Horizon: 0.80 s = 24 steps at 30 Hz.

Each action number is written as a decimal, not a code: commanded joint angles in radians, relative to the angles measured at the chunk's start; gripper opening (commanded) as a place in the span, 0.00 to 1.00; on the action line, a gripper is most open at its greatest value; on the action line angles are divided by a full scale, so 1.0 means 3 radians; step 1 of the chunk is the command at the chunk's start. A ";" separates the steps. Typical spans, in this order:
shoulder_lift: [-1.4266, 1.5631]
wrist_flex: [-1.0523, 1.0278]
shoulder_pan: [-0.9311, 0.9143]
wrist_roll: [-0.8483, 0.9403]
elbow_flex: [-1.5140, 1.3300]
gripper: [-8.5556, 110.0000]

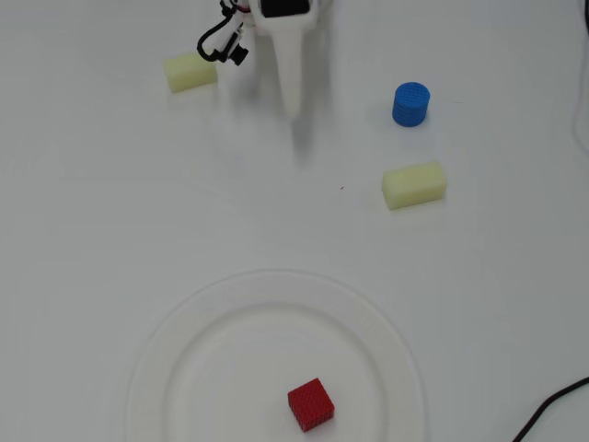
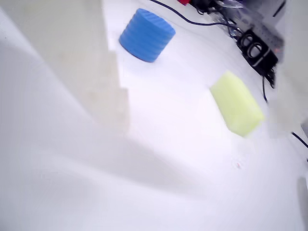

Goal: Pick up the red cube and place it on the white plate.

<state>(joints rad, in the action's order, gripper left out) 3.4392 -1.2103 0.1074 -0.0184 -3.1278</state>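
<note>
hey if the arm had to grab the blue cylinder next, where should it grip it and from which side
Probably from straight above, closing the fingers across the round side wall. The blue cylinder stands upright on its flat end, so the curved wall faces outward all round. Its nearest neighbour, a yellow block, lies clear of it in the overhead view, leaving room. The ribbed wall may help the hold.

red cube (image 1: 310, 405) — ribbed, white plate (image 1: 212, 313), blue cylinder (image 1: 410, 104)

A plain white counter (image 1: 83, 230) fills the scene under soft, even light; black cables (image 2: 192, 19) trail along its far edge.
</note>
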 commanded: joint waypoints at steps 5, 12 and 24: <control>0.0041 0.0072 0.0169 0.0005 -0.0199 0.07; 0.0031 0.0123 -0.0118 -0.0138 -0.0378 0.07; 0.0015 0.0153 -0.0465 -0.0148 -0.0389 0.07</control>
<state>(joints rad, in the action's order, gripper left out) 3.4407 -1.1796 -0.0230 -0.0706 -3.2367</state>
